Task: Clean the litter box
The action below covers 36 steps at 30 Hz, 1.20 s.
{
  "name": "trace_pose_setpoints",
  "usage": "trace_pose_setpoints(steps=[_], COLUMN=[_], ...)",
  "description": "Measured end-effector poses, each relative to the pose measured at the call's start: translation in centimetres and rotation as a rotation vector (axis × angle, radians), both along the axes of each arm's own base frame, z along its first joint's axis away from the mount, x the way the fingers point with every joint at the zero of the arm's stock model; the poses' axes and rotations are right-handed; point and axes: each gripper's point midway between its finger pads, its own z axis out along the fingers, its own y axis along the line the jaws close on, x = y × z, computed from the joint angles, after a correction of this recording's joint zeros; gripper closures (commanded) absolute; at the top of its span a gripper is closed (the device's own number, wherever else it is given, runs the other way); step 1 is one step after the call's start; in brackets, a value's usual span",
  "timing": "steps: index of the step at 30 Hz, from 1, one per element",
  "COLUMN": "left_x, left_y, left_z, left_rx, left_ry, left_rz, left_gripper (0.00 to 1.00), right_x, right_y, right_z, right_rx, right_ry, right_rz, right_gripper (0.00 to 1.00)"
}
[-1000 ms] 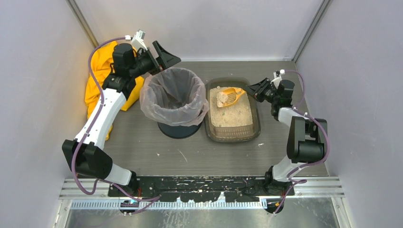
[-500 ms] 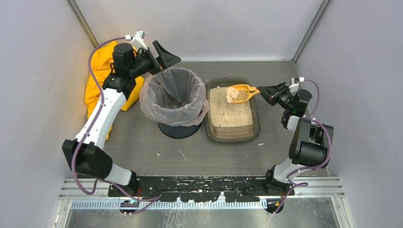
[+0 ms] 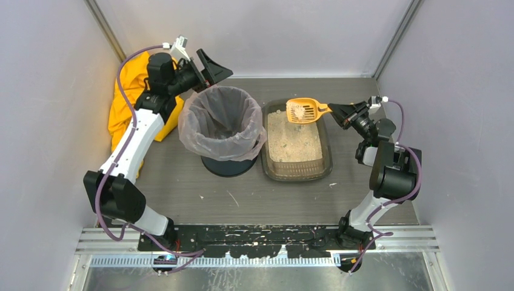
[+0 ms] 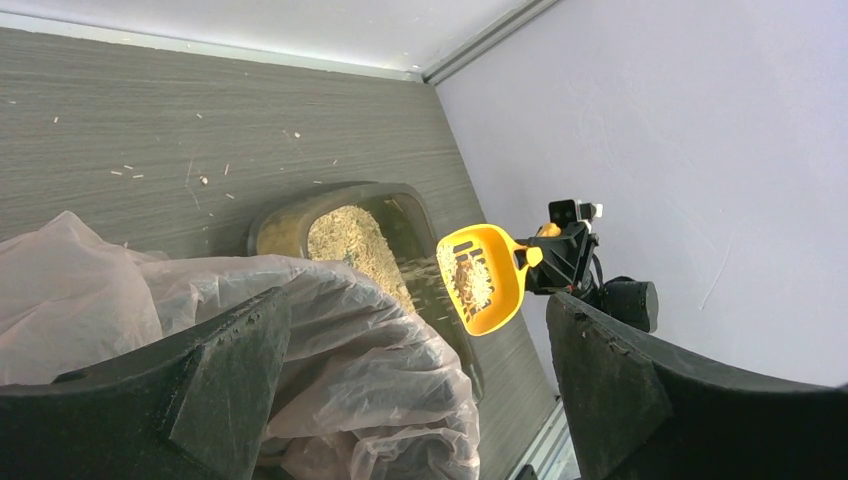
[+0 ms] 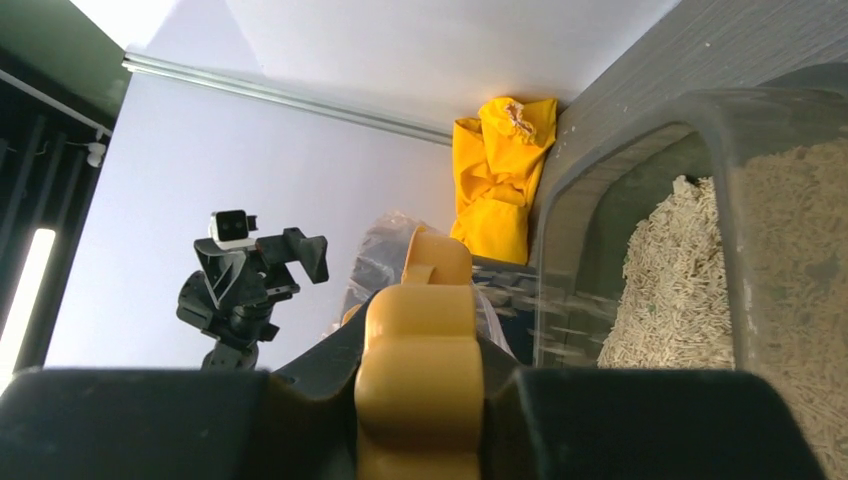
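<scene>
So the litter box (image 3: 296,174) sits on the grey wood-grain tabletop (image 3: 242,197), a bit right of centre, with its long side running near to far. It's a shallow, smoky brown-grey see-through plastic tray with rounded corners. The litter (image 3: 294,145) inside is beige and gritty, and up close in the right wrist view it reads as tiny pellets. Just left of it is a round dark bin (image 3: 227,167) with a thin, crinkly clear bag (image 3: 193,136) draped over the rim. The bag bulges right up to the box's left edge, and I can't tell if they actually touch. The right tool (image 3: 335,110) is clenched on the chunky handle of an orange slotted scoop (image 3: 303,111). It's held in the air over the far end of the box with a few pale clumps in its bowl, and the left wrist view shows a faint streak of specks under it. The left tool (image 3: 213,68) is spread wide with nothing in it, up at the far-left rim of the bin, with the bag showing between its black fingers. A rumpled yellow cloth (image 3: 124,103) is stuffed into the far-left corner beside that arm. Room-wise, there's a wide bare band of tabletop on the near side between the bin and box and the arm bases, with just a few stray grains (image 3: 332,183) on it. A narrower strip runs from the box's right rim to the right wall (image 3: 460,121), and only a slim gap is left at the far end.
</scene>
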Motion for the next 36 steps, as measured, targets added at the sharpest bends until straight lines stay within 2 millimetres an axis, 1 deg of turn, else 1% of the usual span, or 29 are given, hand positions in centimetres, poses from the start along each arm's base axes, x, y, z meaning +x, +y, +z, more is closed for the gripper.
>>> trace_pose_setpoints(steps=[7,12,14,17,19,20,24,25,30,31,36], left_x=[0.3,0.4,0.4,0.4,0.4,0.4,0.4,0.4,0.4,0.4,0.4], left_y=[-0.1,-0.1,-0.1,-0.1,-0.1,-0.1,-0.1,-0.1,-0.1,-0.1,0.0], left_z=[0.1,1.0,1.2,1.2,1.2,1.2,1.1,1.1,1.0,1.0,1.0], left_rx=[-0.008,-0.007,-0.007,-0.008,-0.008,-0.008,0.000,0.001,0.006,0.008,0.012], left_ry=[0.006,-0.018,-0.022,-0.021,-0.021,-0.021,-0.025,-0.026,-0.031,-0.032,-0.035], left_rz=[0.001,0.006,0.006,0.006,0.006,0.006,0.005,0.005,0.004,0.004,0.003], left_gripper=[0.02,0.02,0.02,0.02,0.02,0.02,0.02,0.02,0.02,0.02,0.02], right_x=[-0.3,-0.4,-0.2,0.1,-0.1,-0.1,0.2,0.3,-0.1,-0.2,0.0], right_y=[1.8,1.3,1.4,2.5,2.9,2.7,0.2,0.1,2.9,3.0,2.1], right_z=[0.5,0.6,0.5,0.5,0.5,0.4,0.2,0.2,0.1,0.1,0.0], right_rx=[0.015,0.017,0.019,0.022,0.021,0.019,0.023,0.025,0.024,0.023,0.026], right_ry=[-0.008,-0.010,-0.009,-0.008,-0.007,-0.008,-0.002,-0.002,0.002,0.001,0.005], right_rz=[0.050,0.043,0.047,0.078,0.095,0.093,0.026,0.019,0.092,0.097,0.075], right_gripper=[0.99,0.99,0.99,0.99,0.99,0.99,0.99,0.99,0.99,0.99,0.99])
